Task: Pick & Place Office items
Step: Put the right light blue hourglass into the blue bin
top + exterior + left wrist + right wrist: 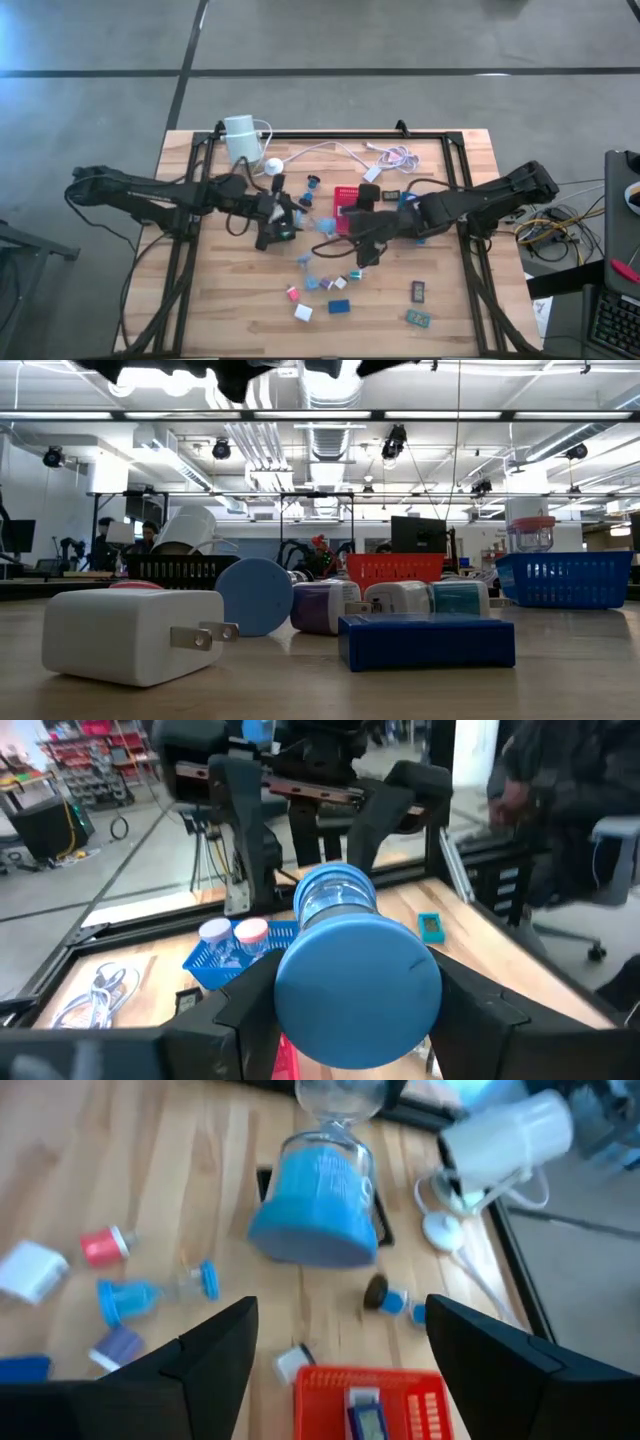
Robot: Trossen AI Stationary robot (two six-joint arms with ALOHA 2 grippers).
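Left tool (278,222) at centre-left of the high view, just left of the frame's middle, clenched on a blue sand timer (358,985), one blue cap filling the gap between its dark fingers (225,1020) in the left wrist view. Right tool (358,245) just right of centre in the high view, released, its two fingers (215,1350) spread wide at the bottom corners of the right wrist view, above a red tray (425,1395) with one small dark display unit inside. Scattered on the wooden counter (230,300), below centre of the high view, the office items: a white block (303,313), a blue block (338,306) just beside it, a pink piece (292,293), and two small display units, one dark and one teal-green, close together toward the lower right. Close up in the low view, a white plug block (130,635) at lower left, a flat blue block (425,640) at lower centre, a pale blue disc (255,595) and a purple piece (325,605) between them farther back. At upper centre-left of the high view, a white cylinder device (240,138) with its white cable (330,150) running right.
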